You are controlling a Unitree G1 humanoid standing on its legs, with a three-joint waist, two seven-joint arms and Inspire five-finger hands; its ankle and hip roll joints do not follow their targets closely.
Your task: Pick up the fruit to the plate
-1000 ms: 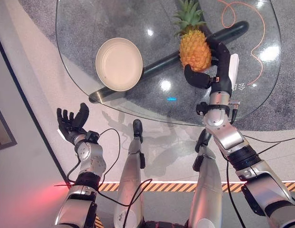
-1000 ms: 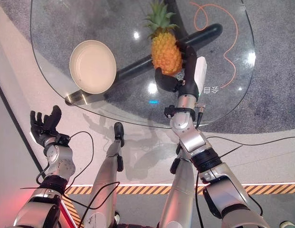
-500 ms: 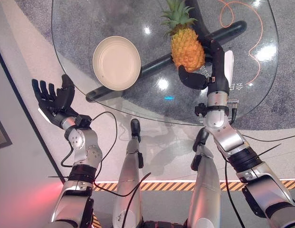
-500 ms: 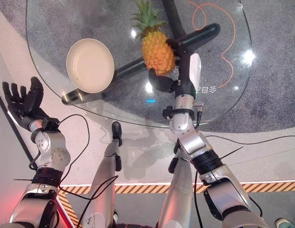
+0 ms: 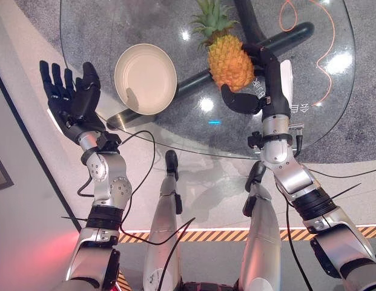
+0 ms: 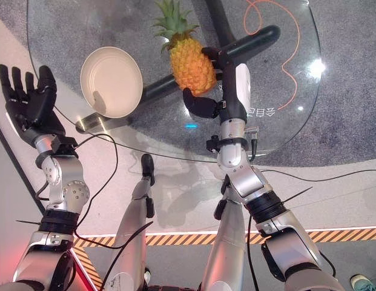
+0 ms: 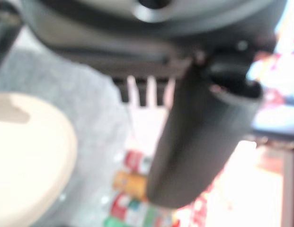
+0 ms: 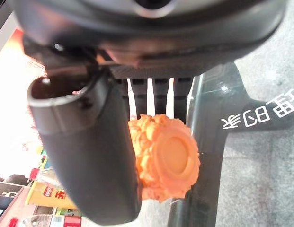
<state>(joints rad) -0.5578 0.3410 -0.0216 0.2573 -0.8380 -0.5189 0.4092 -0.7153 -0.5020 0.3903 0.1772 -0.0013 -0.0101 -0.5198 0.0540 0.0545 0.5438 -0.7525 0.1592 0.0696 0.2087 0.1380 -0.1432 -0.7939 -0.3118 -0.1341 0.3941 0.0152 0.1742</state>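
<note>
The right hand (image 5: 255, 85) has its dark fingers and thumb curled round an orange, knobbly pineapple with a spiky green crown (image 5: 230, 57), gripping its lower body from the 3 o'clock side. The fruit is tilted, crown toward 11 o'clock, over the middle of the round clear glass counter (image 5: 145, 136). From the head views alone I cannot tell whether its base touches the glass.

The right wrist view gives what the head views lack: the pineapple's flat, ringed underside (image 8: 170, 158) seen end-on, with the thick thumb pressed along one side and a row of fingers behind the fruit.

A shallow round cream plate with a matt surface (image 5: 145, 79) lies on the glass at 9 o'clock of the pineapple, well apart from it and empty.

The left hand (image 5: 69, 94) is raised at the counter's 8 o'clock edge, just beside the plate, palm turned up and fingers spread straight, holding nothing. Its wrist view shows the plate's pale rim (image 7: 28, 161) close by, with blurred coloured objects beyond that I cannot make out.

Through the glass show a dark tubular counter base (image 5: 284, 39) and grey speckled carpet (image 5: 369, 91). A thin orange cord (image 5: 324, 48) loops at 2 o'clock.
</note>
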